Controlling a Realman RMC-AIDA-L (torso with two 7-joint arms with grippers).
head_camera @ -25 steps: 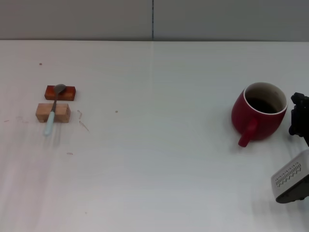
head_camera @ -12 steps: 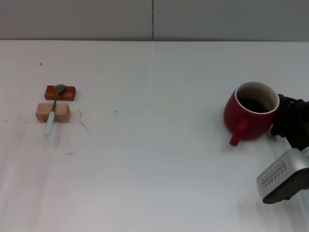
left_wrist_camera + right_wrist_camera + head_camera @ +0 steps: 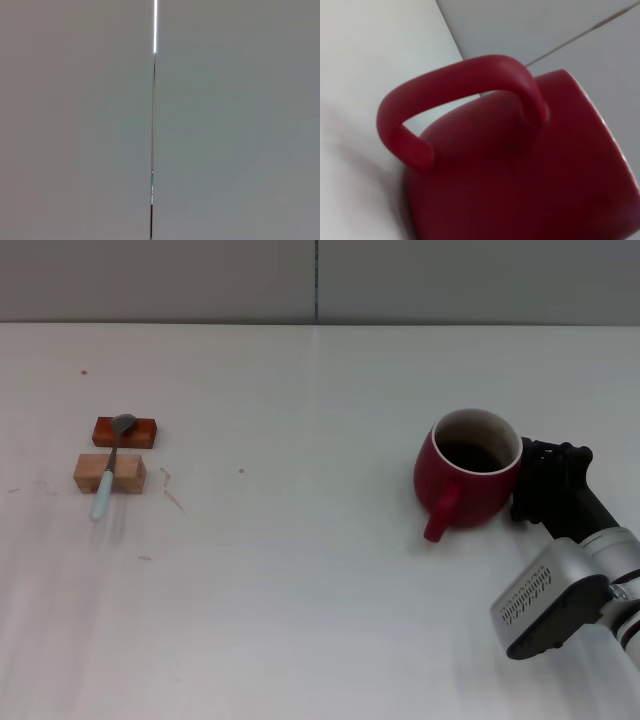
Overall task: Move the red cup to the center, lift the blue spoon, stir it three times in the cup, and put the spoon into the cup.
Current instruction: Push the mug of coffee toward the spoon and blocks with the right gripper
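The red cup (image 3: 468, 483) stands upright on the white table, right of the middle, its handle pointing toward the front left. My right gripper (image 3: 545, 490) is pressed against the cup's right side. The right wrist view is filled by the red cup (image 3: 520, 175) and its loop handle, very close. The blue spoon (image 3: 108, 475) lies far left, its grey bowl on an orange-brown block (image 3: 140, 431) and its pale handle across a tan block (image 3: 127, 473). My left gripper is out of view; its wrist camera shows only a grey wall.
The white tabletop (image 3: 300, 570) stretches bare between the cup and the spoon's blocks. A grey wall with a vertical seam (image 3: 317, 280) runs along the table's far edge. My right arm's silver wrist housing (image 3: 555, 605) sits at the front right.
The red cup has slid to the left toward the table's middle, with my right gripper following against its right side. The spoon and blocks have not moved.
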